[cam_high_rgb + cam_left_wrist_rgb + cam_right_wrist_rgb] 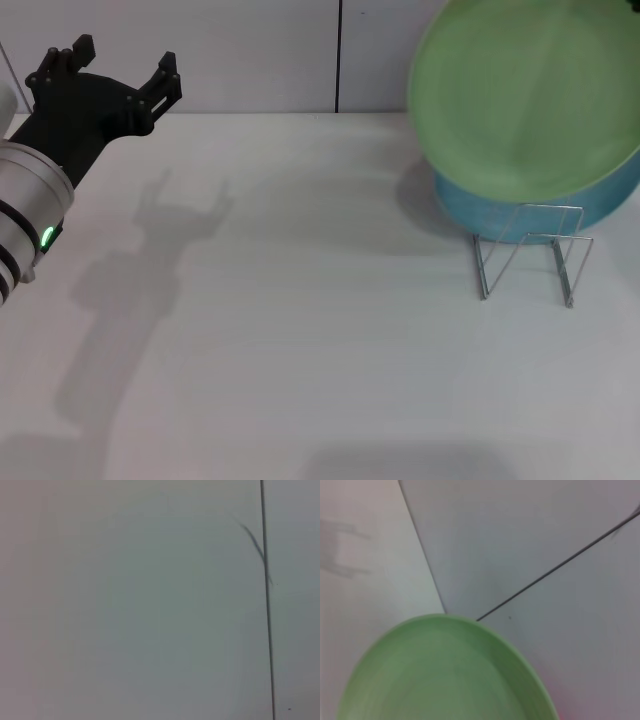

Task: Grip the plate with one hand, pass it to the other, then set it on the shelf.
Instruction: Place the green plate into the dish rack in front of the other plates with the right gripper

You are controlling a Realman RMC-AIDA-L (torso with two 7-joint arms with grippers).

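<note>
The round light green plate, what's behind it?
Behind the light green plate, a turquoise-blue plate stands on edge in the silver wire rack. Only its lower rim shows; the green plate covers the rest.

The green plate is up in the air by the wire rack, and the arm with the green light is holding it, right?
Not quite. In the head view the left gripper, on the arm with the green light, is open and empty, far from the green plate. The plate is indeed up above the wire rack.
</note>
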